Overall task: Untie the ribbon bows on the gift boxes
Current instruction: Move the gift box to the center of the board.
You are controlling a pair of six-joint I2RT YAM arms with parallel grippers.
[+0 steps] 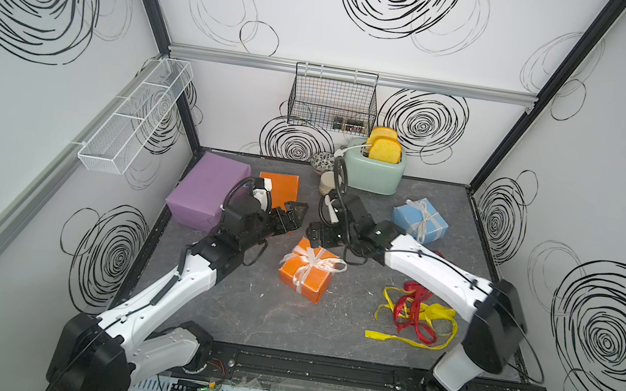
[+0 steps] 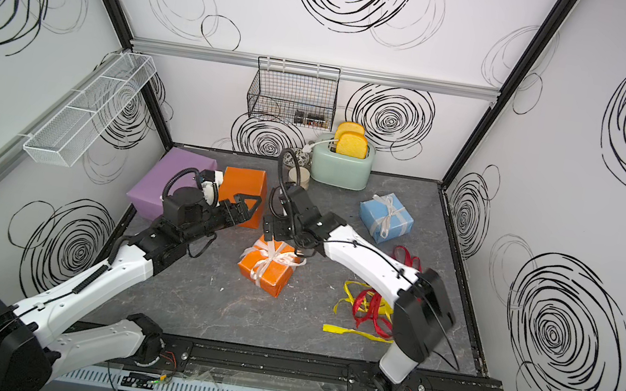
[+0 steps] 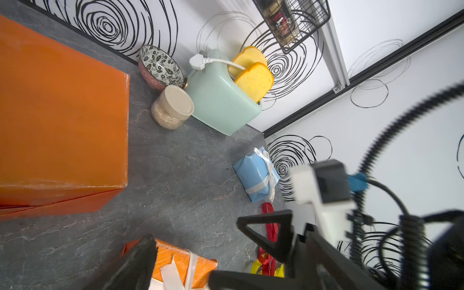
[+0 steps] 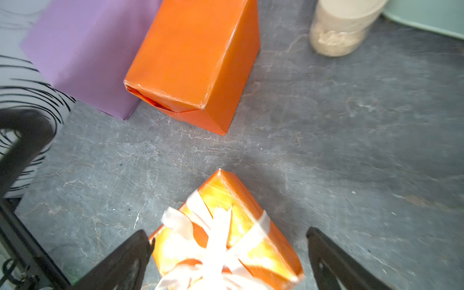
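Clock: read on the bench (image 1: 243, 312) in a top view, 12 at the back wall.
Right gripper (image 4: 229, 236): jaws spread wide and empty, hanging over the small orange cube (image 1: 306, 273) at mid-bench, just off its 12 o'clock edge; I cannot tell if a finger brushes it.
Left gripper (image 1: 293, 219): wide open too, holding nothing, in the air at 11 o'clock from that cube.
White bow (image 1: 312, 261): tied on the cube's top, loops intact.
Light-blue cube (image 1: 419, 221): at 2 o'clock, its silvery-white bow (image 1: 422, 215) knotted.
Medium orange box (image 1: 278, 189): at 11 o'clock, bare of ribbon, right behind the left gripper.
Lilac box (image 1: 205, 189): at 10 o'clock, bare, just beside the orange box.
Yellow ribbon (image 1: 399, 339) and dark red ribbon (image 1: 411, 312): loose, tangled together at 4 o'clock.
In the way: the right arm (image 1: 430, 271) crosses over part of the red ribbon, and its cable hides part of the jar (image 3: 173, 106) and the patterned bowl (image 3: 160, 66).
At 1 o'clock: a mint toaster (image 1: 374, 170) with two toast slices (image 1: 383, 148).
Walls: a black wire basket (image 1: 334, 99) at 12 and a white mesh rack (image 1: 134, 115) at 10.
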